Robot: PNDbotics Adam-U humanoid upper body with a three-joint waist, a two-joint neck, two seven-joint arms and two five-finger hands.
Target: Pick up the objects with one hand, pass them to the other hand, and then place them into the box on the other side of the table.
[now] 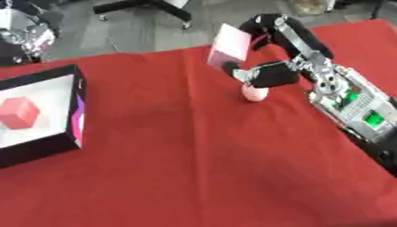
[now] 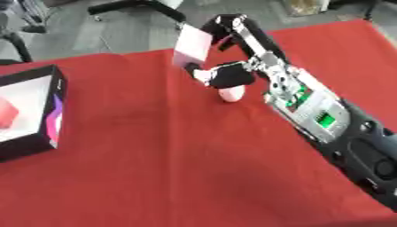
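My right hand [image 1: 270, 73] reaches in from the right, above the far middle of the red table, with its fingers curled round a pale pink block [image 1: 229, 48]. The block is lifted and tilted. A small pink round object [image 1: 254, 93] lies on the cloth just beneath the hand. At the left edge stands a black box [image 1: 76, 106] with a white floor, and a red cube [image 1: 19, 113] lies inside it. My left hand shows at the top left of the left eye view.
The red cloth [image 1: 194, 168] covers the table, whose far edge runs just behind the hand. Beyond it is a chair base [image 1: 151, 8] on the grey floor.
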